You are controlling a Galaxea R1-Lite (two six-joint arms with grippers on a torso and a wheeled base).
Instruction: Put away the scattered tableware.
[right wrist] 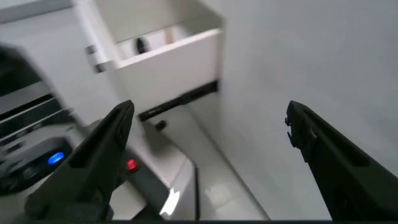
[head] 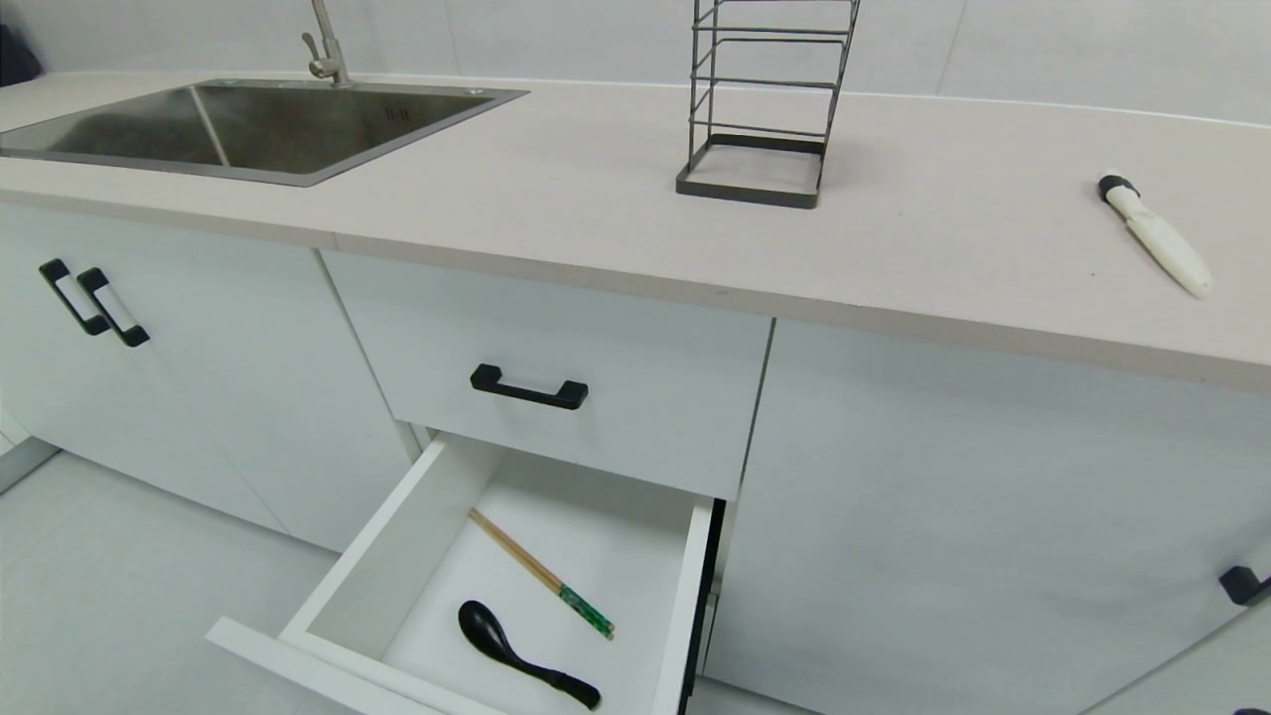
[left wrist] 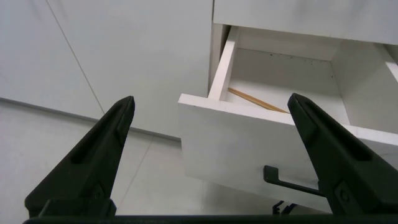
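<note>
A white knife (head: 1157, 238) with a black end lies on the counter (head: 596, 199) at the far right. Below the counter, the lower drawer (head: 348, 571) is pulled out. Inside it lie a pair of wooden chopsticks (head: 541, 573) with green tips and a black spoon (head: 521, 655). My left gripper (left wrist: 211, 102) is open, low in front of the drawer's front panel (left wrist: 249, 149), with the chopsticks (left wrist: 256, 102) showing over its rim. My right gripper (right wrist: 209, 109) is open too, low and off to the drawer's (right wrist: 168, 59) side, holding nothing.
A steel sink (head: 248, 124) with a faucet (head: 326, 45) is set into the counter's left. A dark wire rack (head: 760, 109) stands at the back middle. The shut upper drawer has a black handle (head: 528, 387). Cabinet doors flank the drawers.
</note>
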